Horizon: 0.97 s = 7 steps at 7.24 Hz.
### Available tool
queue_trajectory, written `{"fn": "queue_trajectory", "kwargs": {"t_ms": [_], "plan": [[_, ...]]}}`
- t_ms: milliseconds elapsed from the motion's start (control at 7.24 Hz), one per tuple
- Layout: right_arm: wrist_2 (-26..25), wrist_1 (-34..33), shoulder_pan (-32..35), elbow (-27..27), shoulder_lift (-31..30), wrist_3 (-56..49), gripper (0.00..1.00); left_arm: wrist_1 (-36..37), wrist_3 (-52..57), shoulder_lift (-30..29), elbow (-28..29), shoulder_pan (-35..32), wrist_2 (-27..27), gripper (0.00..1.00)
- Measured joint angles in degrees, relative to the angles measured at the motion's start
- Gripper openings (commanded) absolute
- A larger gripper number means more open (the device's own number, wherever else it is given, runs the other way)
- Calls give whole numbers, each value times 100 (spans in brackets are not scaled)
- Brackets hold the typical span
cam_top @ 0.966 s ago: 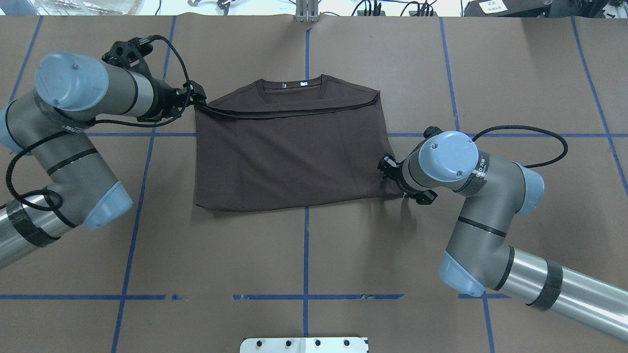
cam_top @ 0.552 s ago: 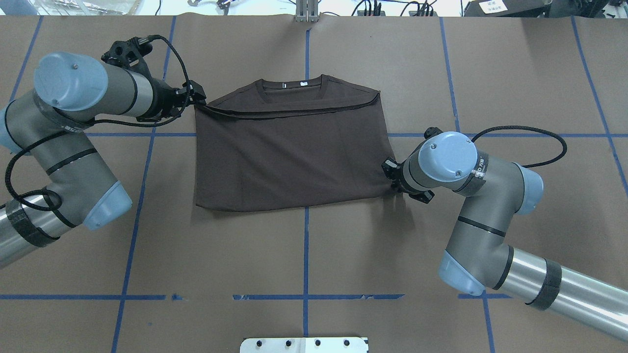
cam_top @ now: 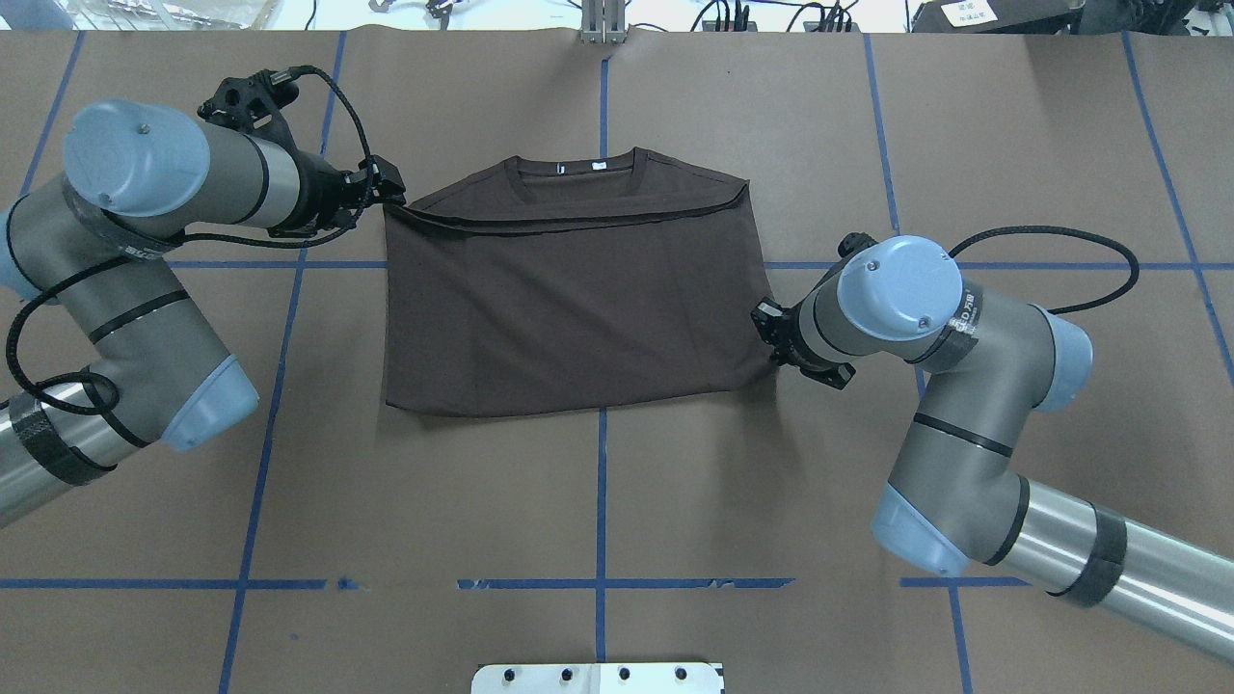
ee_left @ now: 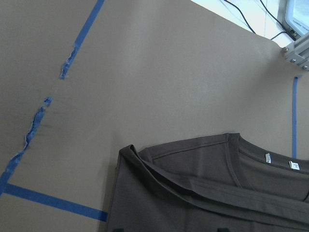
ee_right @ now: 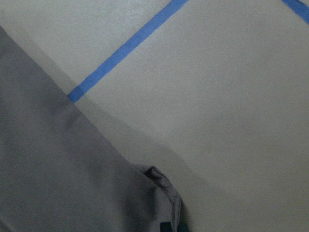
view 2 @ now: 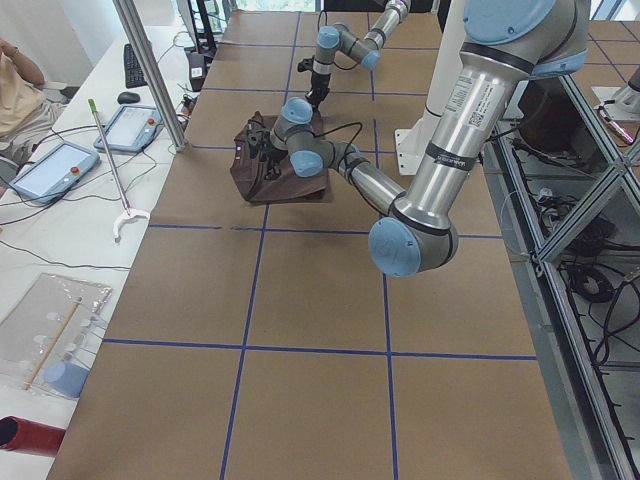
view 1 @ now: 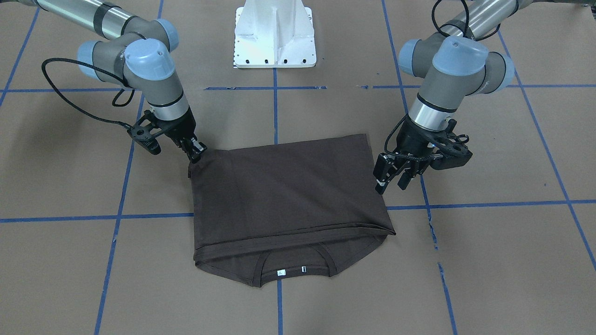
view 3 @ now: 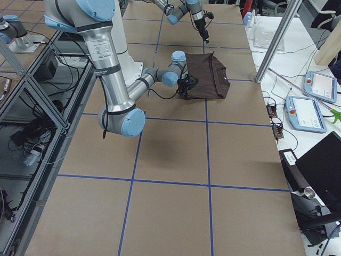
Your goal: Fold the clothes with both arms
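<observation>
Front-facing view shows the folded-over brown T-shirt point(view 1: 284, 195) flat mid-table point(view 1: 489, 260), collar nearest that camera. It shows the left arm point(view 1: 437, 97) with jaws open, clear of the cloth, where overhead they seem to touch. The right arm point(view 1: 160, 88) slants down, jaws pinched on a fold corner.

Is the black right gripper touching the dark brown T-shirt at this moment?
Touching. In the front-facing view the black right gripper pinches a corner of the dark brown short-sleeved T-shirt; the cloth bunches up at its fingertips.
</observation>
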Motion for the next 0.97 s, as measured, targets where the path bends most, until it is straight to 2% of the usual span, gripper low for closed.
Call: {"fn": "queue_trajectory", "kwargs": {"t_ms": [138,414,552,690,966], "plan": [[84,-355,-227,841,-422,3,0,2,-8,-5,-29,1,-2,71],[724,-671,-965,2323,-1521,14,0,37,-71,25,-192,51,-40,71],[1041,-700,-1438,2677,-1883,14,93,51,-143,76,-320,131,-175,71],[1258,-714,-1893,2804,-2045,28,100,59,-209,102,-437,215,-472,71],[1386,-720,-2341,2831,-2116,72,100,58,-791,137,-652,714,-874,72]]}}
